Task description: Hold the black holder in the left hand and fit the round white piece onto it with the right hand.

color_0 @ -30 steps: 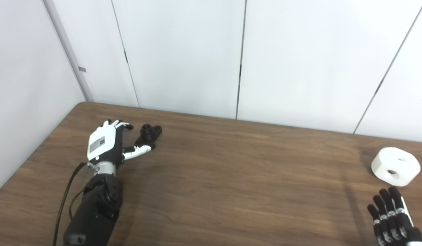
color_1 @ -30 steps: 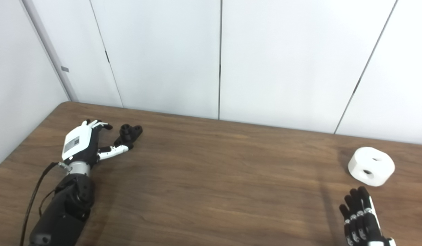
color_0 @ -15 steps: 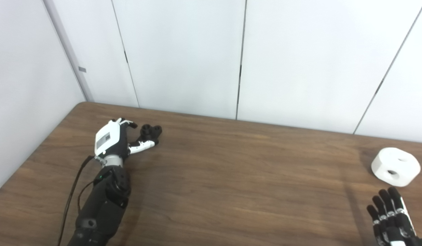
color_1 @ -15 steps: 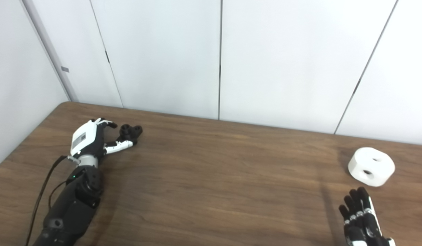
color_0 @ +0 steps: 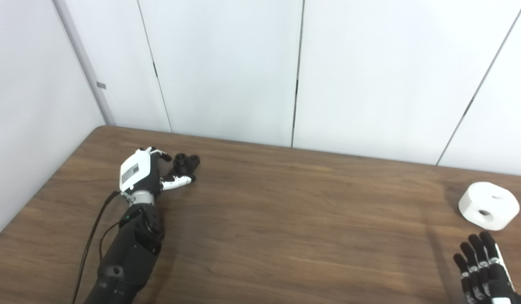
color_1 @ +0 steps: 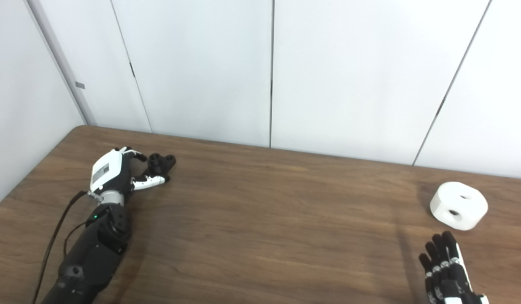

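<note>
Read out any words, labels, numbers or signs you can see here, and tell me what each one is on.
No text can be read.
Grey label patch on the white back of the left hand: too blurred to read.
Small grey tag on the white wall panel: too small to tell.
Round white piece with holes, black holder, brown wooden table, right hand: no markings visible.

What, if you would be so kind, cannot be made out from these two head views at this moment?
- Left hand: its own back hides whether the fingers touch the black holder, in both views.
- Right hand: palm and wrist are cut off by the bottom edge.
- Round white piece: the depth of its holes is too small to tell.
</note>
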